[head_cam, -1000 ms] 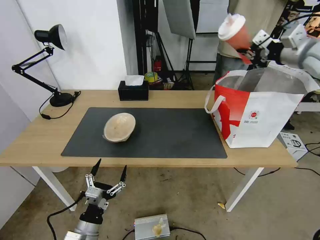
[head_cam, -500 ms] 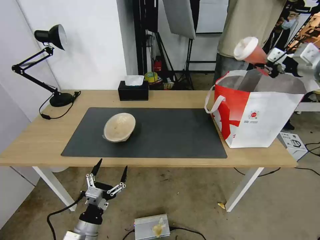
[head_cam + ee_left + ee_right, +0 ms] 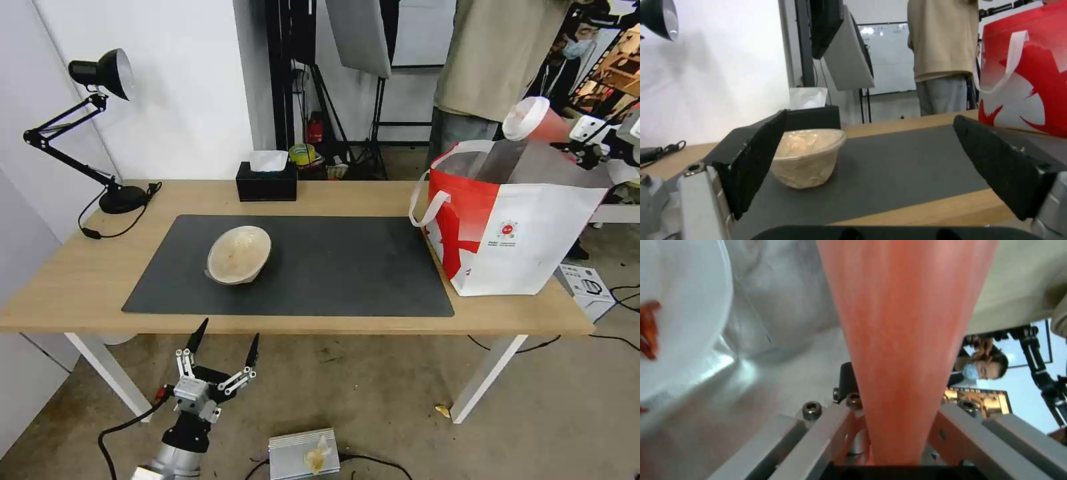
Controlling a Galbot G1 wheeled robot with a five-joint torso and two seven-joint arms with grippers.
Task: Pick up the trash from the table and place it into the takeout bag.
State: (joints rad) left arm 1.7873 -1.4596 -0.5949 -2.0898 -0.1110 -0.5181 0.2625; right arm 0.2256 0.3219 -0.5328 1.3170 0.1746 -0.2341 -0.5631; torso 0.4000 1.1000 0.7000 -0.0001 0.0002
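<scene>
head view: right gripper (image 3: 579, 143) over the takeout bag (image 3: 527, 220), clenched on the tilted orange-red cup (image 3: 541, 124); left gripper (image 3: 223, 347) hovers in front of the table's near edge, claw spread. left wrist view: beige bowl (image 3: 806, 160) near its released fingers (image 3: 753, 160). right wrist view: cup pinched; white bowl (image 3: 675, 316) inside the bag.

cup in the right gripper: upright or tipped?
Tipped. The orange-red cup lies nearly sideways over the takeout bag, white lid toward the table's middle, base clamped in the right gripper.
</scene>
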